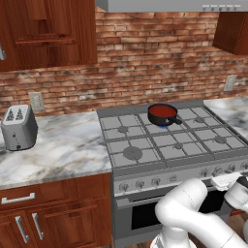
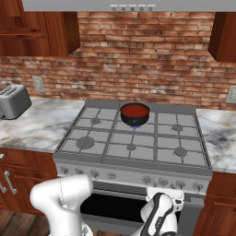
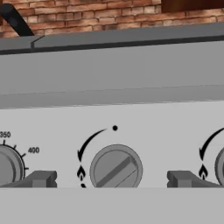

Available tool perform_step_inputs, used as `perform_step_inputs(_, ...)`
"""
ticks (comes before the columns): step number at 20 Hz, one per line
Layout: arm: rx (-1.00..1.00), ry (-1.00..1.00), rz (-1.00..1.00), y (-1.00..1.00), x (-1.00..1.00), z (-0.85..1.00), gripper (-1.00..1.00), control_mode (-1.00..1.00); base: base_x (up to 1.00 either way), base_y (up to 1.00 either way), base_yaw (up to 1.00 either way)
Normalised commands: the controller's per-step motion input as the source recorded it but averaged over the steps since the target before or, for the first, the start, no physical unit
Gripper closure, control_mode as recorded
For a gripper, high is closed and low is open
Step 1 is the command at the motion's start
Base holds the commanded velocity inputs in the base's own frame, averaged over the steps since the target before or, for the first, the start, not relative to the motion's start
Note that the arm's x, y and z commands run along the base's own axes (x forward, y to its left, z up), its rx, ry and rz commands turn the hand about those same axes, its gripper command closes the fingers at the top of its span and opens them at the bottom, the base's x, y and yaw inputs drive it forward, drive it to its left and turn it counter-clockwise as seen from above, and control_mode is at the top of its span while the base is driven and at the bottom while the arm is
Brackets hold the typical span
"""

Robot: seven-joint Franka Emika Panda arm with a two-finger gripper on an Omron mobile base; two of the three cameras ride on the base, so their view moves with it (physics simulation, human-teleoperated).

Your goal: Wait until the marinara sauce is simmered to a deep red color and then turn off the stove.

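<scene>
The marinara sauce [image 1: 162, 111] [image 2: 135, 110] is a smooth deep red patch inside a small black pan [image 1: 156, 117] on the back middle burner of the grey stove [image 1: 164, 172] [image 2: 131, 173]. A blue flame [image 2: 134, 125] burns under the pan. My gripper [image 3: 111, 180] [image 2: 165, 190] is low in front of the knob row, right of centre. It is open, and its fingertips [image 3: 43, 179] stand on either side of a round knob [image 3: 116, 168] without touching it. The knob's bar sits diagonal, turned away from the dot above it.
A silver toaster [image 1: 18, 127] [image 2: 11, 101] stands on the marble counter [image 1: 68, 145] left of the stove. An oven temperature dial [image 3: 6, 168] is left of the knob and another burner knob [image 3: 220, 166] is to its right. The pan's black handle [image 3: 13, 19] pokes out over the stovetop grates.
</scene>
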Motion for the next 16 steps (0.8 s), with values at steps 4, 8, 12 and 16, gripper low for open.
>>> perform_step_inputs(4, 0.0, 0.0, 0.0, -0.15, 0.04, -0.17, -1.0, -1.0, 0.0, 0.0, 0.0)
perform_step_inputs(8, 0.0, 0.0, 0.0, -0.02, 0.06, -0.1, -1.0, -1.0, 0.0, 0.0, 0.0)
perform_step_inputs(12, 0.0, 0.0, 0.0, 0.0, 0.09, -0.06, -1.0, -1.0, 0.0, 0.0, 0.0)
perform_step_inputs(16, 0.0, 0.0, 0.0, 0.0, 0.01, 0.0, -1.0, -1.0, 0.0, 0.0, 0.0)
